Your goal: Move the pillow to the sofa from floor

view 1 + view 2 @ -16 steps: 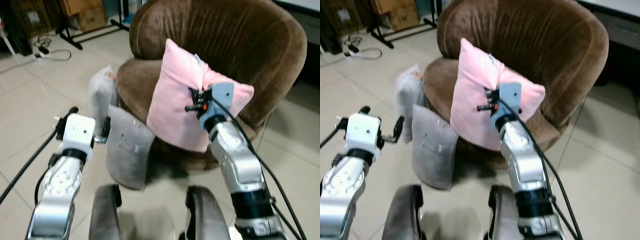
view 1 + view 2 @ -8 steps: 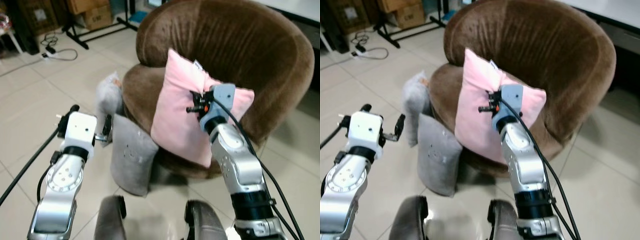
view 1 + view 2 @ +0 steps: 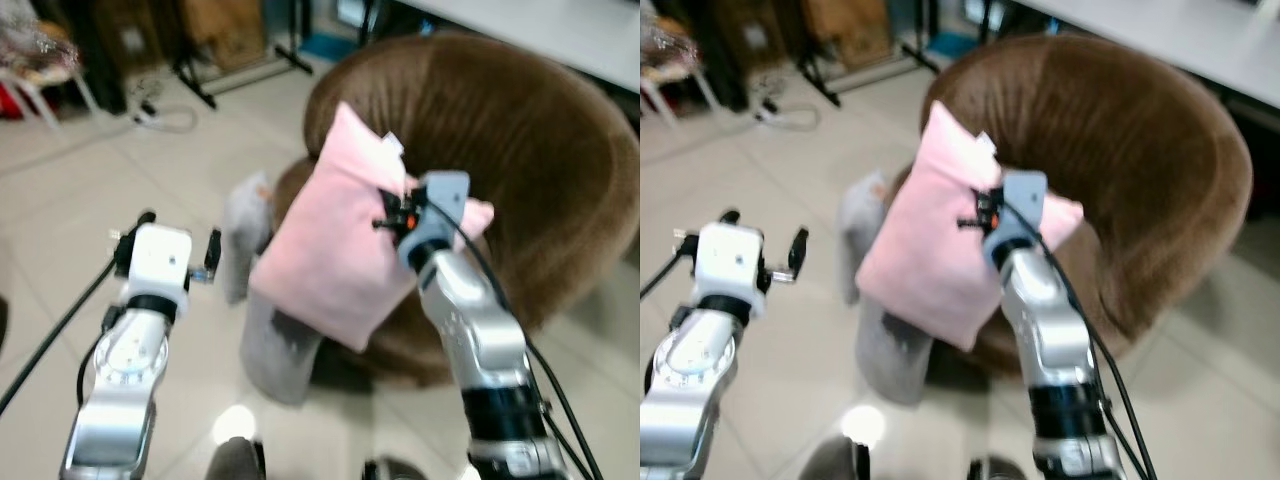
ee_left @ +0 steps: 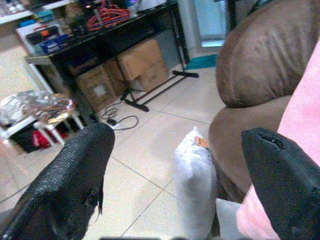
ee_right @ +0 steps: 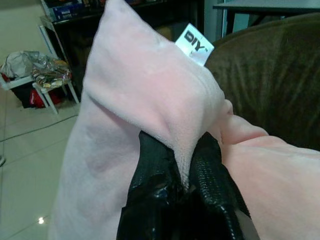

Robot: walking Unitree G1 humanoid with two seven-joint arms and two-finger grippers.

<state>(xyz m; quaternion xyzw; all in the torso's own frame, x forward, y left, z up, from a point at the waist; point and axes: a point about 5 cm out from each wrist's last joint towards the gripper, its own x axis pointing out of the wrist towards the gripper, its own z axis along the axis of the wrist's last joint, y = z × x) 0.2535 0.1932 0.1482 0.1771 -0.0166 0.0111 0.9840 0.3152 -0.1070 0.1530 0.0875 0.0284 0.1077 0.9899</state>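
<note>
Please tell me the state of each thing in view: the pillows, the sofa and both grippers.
Pink pillow: held up in front of the sofa.
Right gripper: shut on pink pillow.
Left gripper: open, holding nothing.
Grey pillows: on floor against sofa.
Brown sofa: seat unoccupied.

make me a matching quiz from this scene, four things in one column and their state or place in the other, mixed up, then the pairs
Things:
1. pink pillow
2. grey pillow
3. left gripper
4. brown sofa

States or places:
A. open, holding nothing
B. pinched in the right gripper, lifted off the floor
C. round-backed seat behind the raised pillow
D. on the tiled floor, at the foot of the sofa

Pairs: 1-B, 2-D, 3-A, 4-C
</note>
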